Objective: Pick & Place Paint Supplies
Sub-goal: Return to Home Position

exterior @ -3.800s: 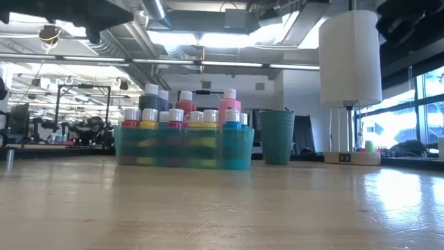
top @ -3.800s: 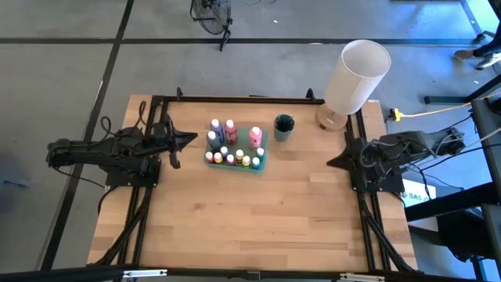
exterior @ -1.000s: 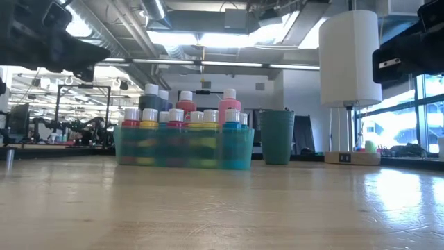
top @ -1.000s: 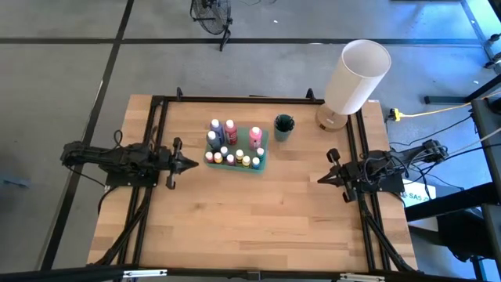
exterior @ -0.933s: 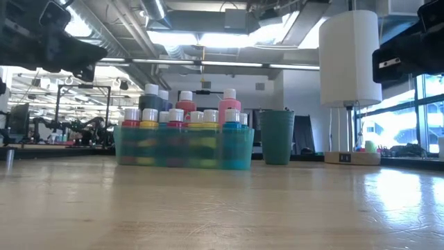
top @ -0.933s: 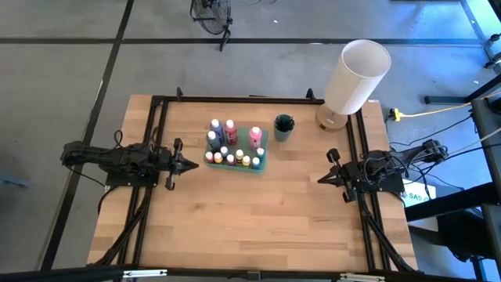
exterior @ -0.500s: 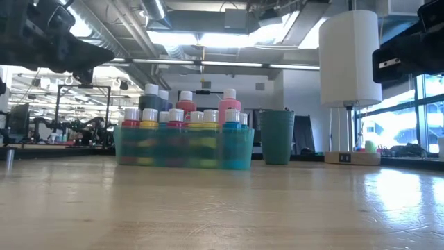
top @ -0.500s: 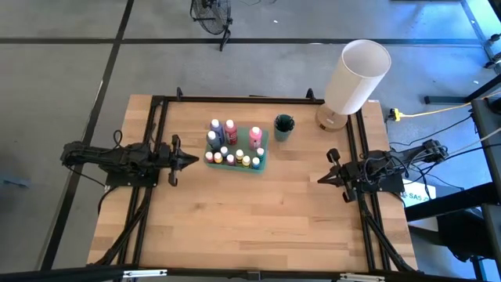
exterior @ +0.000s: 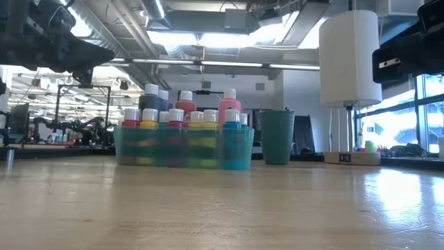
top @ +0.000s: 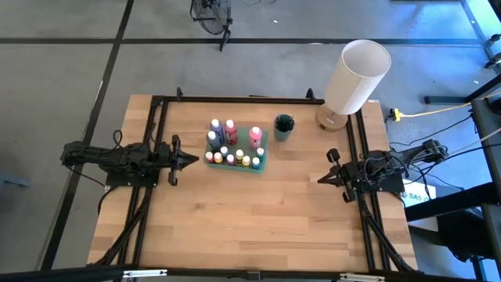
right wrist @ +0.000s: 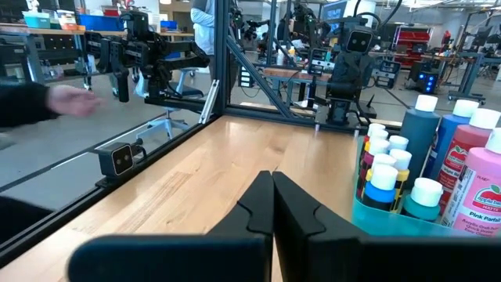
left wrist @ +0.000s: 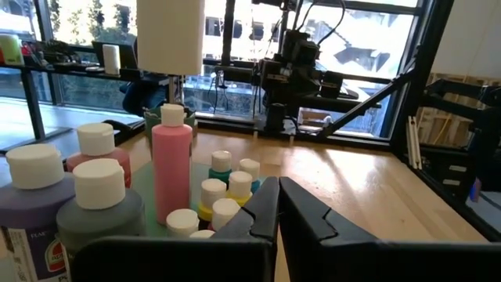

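While I wait at the two sides of the table point(top: 250, 223), my left gripper point(left wrist: 275, 185) and right gripper point(right wrist: 272, 177) each keep their fingers pressed together. Between them the green bin point(exterior: 173, 150) stands packed with upright white-capped paint bottles point(exterior: 229, 105); just beyond it stands the dark green cup point(exterior: 277, 139), its contents unclear.

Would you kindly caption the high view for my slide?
Paint bottles in the green bin, dark cup beside it; left arm and right arm flank them.
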